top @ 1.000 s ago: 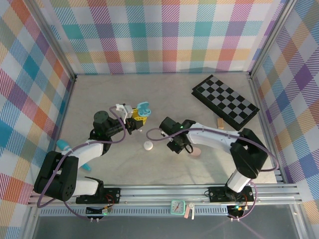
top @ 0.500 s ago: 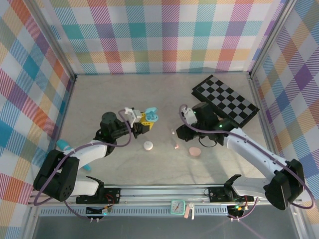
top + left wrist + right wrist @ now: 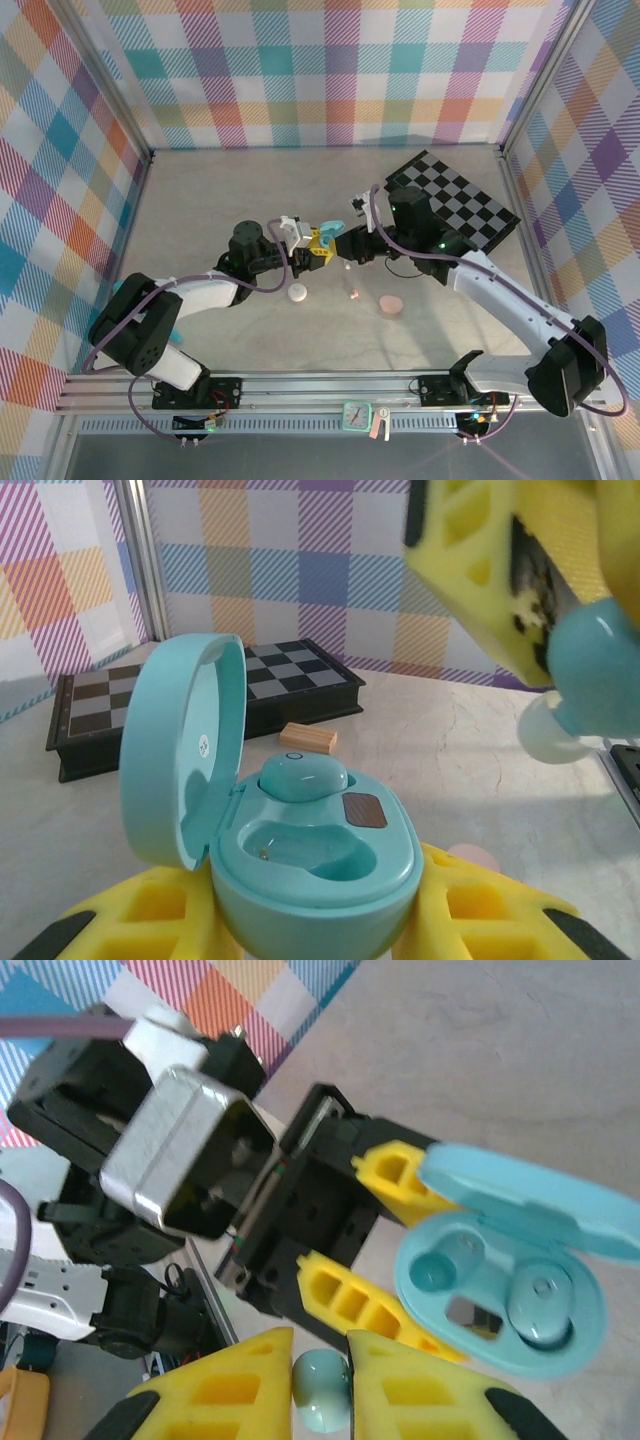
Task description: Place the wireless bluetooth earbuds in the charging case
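Mid-table, held off the surface: left gripper (image 3: 318,250) clamped on the open teal case (image 3: 310,865). One bud (image 3: 303,777) is seated; the second well (image 3: 300,848) is empty. Right gripper (image 3: 346,246) pinches the second bud (image 3: 322,1392) just right of the case, not yet in. Roughly half done for this case.

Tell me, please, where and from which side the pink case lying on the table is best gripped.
Likely from straight above, fingers closing across the shorter width of the pink case, at its middle. It lies flat and low on the table, a smooth rounded oval, so the two long sides are the nearest opposing faces to pinch.
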Controlling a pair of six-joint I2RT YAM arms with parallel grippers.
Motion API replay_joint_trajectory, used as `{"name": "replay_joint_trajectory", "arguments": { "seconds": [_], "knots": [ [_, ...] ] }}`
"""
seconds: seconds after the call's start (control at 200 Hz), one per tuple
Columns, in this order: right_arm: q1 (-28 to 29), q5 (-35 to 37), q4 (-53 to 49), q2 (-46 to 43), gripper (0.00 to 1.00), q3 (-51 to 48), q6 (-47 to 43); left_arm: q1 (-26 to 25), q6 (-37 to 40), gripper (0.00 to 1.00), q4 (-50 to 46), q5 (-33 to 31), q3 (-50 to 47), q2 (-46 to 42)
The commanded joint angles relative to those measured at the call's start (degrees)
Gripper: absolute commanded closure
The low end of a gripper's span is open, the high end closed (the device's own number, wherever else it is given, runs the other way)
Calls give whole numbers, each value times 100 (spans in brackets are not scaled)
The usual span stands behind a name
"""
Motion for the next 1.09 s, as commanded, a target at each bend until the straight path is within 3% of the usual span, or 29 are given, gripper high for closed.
{"name": "replay_joint_trajectory", "arguments": {
  "seconds": [0.0, 1.09],
  "knots": [
    [-29, -183, 356, 202, 81, 286, 58, -129, -5, 67, 463, 89, 187, 108],
    [-118, 271, 420, 456, 80, 48, 133, -211, -343, 67, 887, 81, 277, 157]
  ]
}}
